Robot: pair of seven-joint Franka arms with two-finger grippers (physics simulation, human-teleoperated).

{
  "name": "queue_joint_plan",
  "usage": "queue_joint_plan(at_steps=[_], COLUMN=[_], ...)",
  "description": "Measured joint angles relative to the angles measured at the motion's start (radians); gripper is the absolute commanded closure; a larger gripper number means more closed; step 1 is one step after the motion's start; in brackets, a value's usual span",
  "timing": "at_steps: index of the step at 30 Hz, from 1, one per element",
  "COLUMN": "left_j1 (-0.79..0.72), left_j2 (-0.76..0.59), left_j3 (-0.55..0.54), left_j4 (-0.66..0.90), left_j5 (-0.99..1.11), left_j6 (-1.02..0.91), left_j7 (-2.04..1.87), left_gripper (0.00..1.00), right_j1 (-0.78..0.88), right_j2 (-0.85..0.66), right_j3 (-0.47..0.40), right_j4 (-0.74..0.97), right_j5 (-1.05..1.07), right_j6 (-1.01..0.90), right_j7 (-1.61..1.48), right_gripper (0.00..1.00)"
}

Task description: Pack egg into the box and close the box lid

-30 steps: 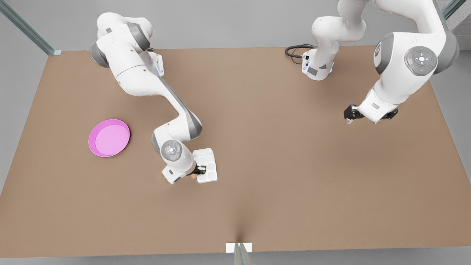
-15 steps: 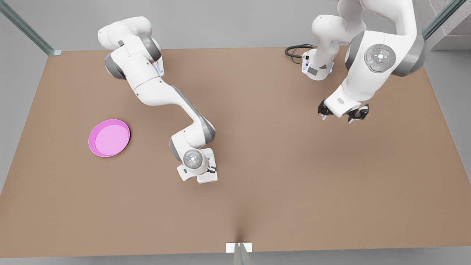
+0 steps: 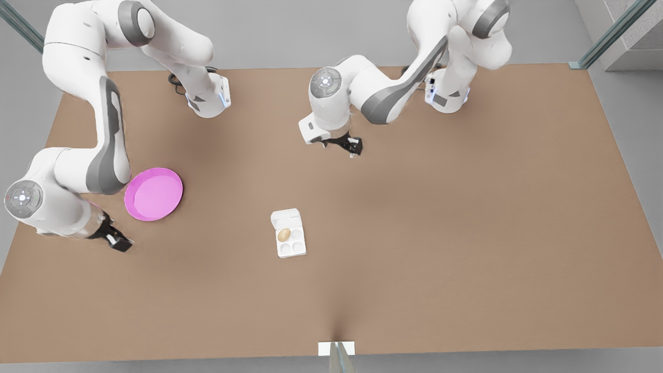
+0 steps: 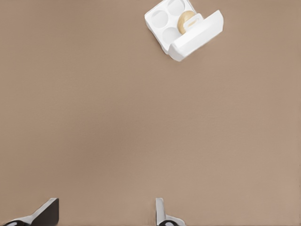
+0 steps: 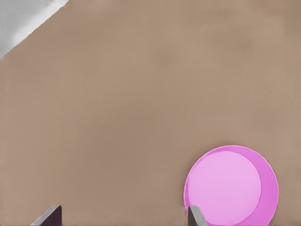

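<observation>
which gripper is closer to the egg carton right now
Left. The left gripper hangs above the table, up-right of the box in the front view. The right gripper sits farther off, beside the pink plate.

We see a plain tan-brown worktop (image 3: 414, 233) with no pattern on it. The box (image 3: 290, 243) is white throughout, and so is the box lid (image 3: 284, 217); the egg (image 3: 284, 234) in it is tan-brown with a paler sheen. Well ahead of our left claw (image 4: 106, 214), whose fingers (image 4: 47, 213) are dark grey to black, that same white box shows with the golden-tan egg. Just beside our right claw (image 5: 122, 216), also dark-fingered, lies a pink plate (image 5: 270, 188), brighter magenta at the rim and lighter pink inside. The arms are white with grey joints.
</observation>
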Motion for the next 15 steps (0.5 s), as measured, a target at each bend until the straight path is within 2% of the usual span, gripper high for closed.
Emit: queue_joint_plan(at_steps=[1,2,4,7,10,15], left_j1=[-0.030,-0.046,-0.050,-0.029,-0.005,-0.003], left_j2=[0.039,0.085,0.167,0.296,0.393,0.487], left_j3=[0.000,0.000,0.003,0.013,0.016,0.017], left_j4=[0.007,0.014,0.028,0.158,0.266,0.311], left_j5=[0.007,0.012,0.018,0.022,0.025,0.028], left_j6=[0.011,0.032,0.098,0.200,0.307,0.446], left_j7=[-0.048,-0.095,-0.186,-0.308,-0.412,-0.536], left_gripper=[0.00,0.00,0.00,0.00,0.00,0.00], right_j1=[0.028,0.105,0.178,0.202,0.233,0.213], right_j2=[-0.067,-0.123,-0.178,-0.230,-0.207,-0.174], right_j3=[-0.051,-0.139,-0.195,-0.157,-0.140,-0.123], right_j4=[0.009,0.025,0.055,-0.036,-0.047,-0.037], right_j5=[0.020,0.049,0.089,0.108,0.117,0.120], right_j6=[-0.037,-0.077,-0.151,-0.159,-0.153,-0.138], right_j7=[-0.043,-0.080,-0.148,-0.234,-0.308,-0.405], right_gripper=[0.00,0.00,0.00,0.00,0.00,0.00])
